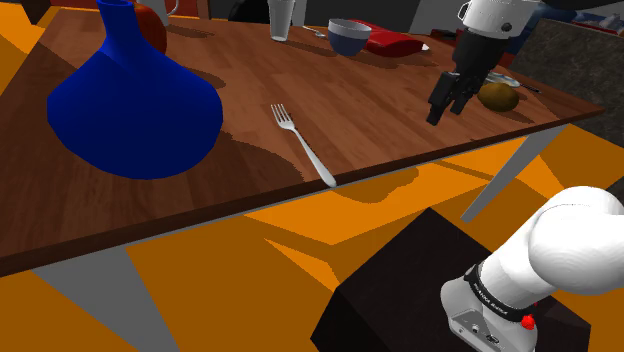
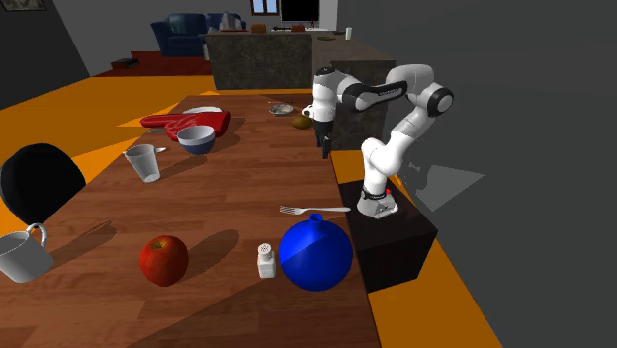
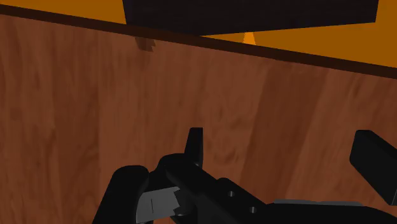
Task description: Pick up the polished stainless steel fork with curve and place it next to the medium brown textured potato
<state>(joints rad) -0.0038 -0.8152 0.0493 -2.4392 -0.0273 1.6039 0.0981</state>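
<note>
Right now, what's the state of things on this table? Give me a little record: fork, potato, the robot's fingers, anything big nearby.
fork: lies flat on the table near its edge, untouched
potato: brown, on the table, far from the fork
fingers: open, empty, over the wood close to the potato
nearest big thing to fork: blue vase
task progress: fork not yet picked up

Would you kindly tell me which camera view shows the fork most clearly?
The shoulder view: the fork lies whole and close, tines and curved handle distinct, near the table edge. The second exterior view has it small, beside the blue vase. The wrist view faces the table.
</note>
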